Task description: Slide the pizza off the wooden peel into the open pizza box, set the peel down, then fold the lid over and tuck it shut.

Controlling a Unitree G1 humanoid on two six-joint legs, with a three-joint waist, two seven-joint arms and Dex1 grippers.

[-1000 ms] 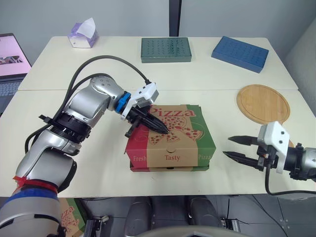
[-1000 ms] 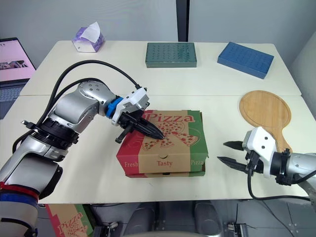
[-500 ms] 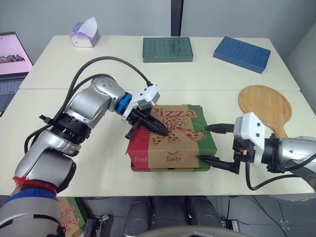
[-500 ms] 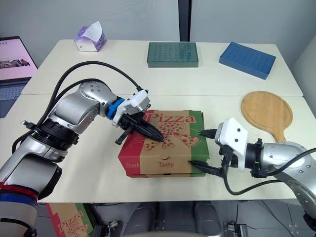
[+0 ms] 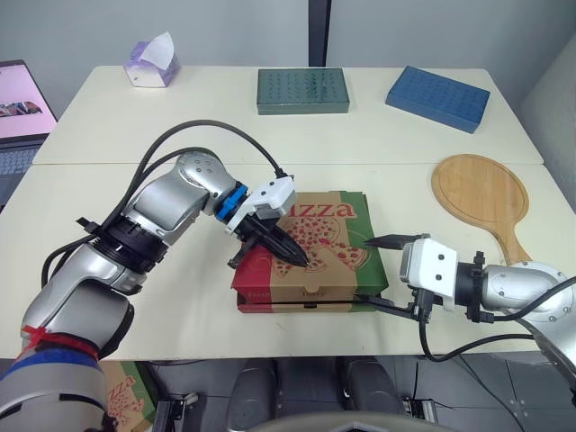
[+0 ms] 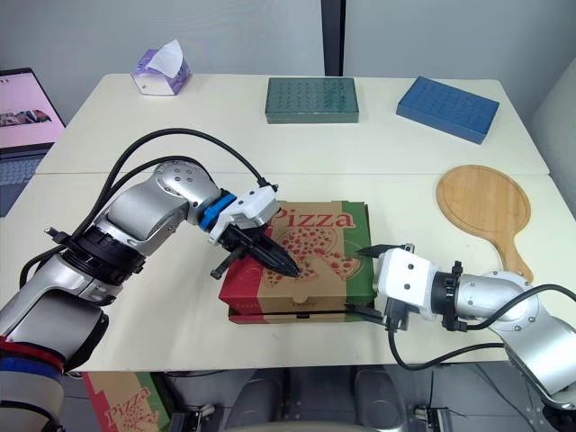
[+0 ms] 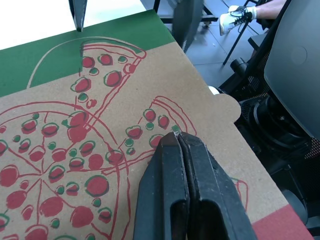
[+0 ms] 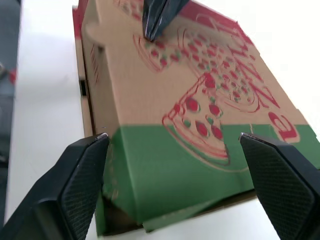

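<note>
I am pressing the left gripper, its fingers squeezed together, onto the lowered lid of the pizza box near the front edge of the table. The right gripper, jaws spread wide, is straddling the box's green end. The wooden peel is lying well apart, at right.

Pizza box sits closed on the table. Left gripper has its fingers pressed together, tips touching the lid near its center. Right gripper is at the box's 3 o'clock side, fingers spread, 1 over the middle of the green side and 1 by the near corner. Wooden peel lies flat at 2 o'clock from the box, well apart. Green tray at 12, blue tray at 1, tissue box at 11, laptop at 10.
</note>
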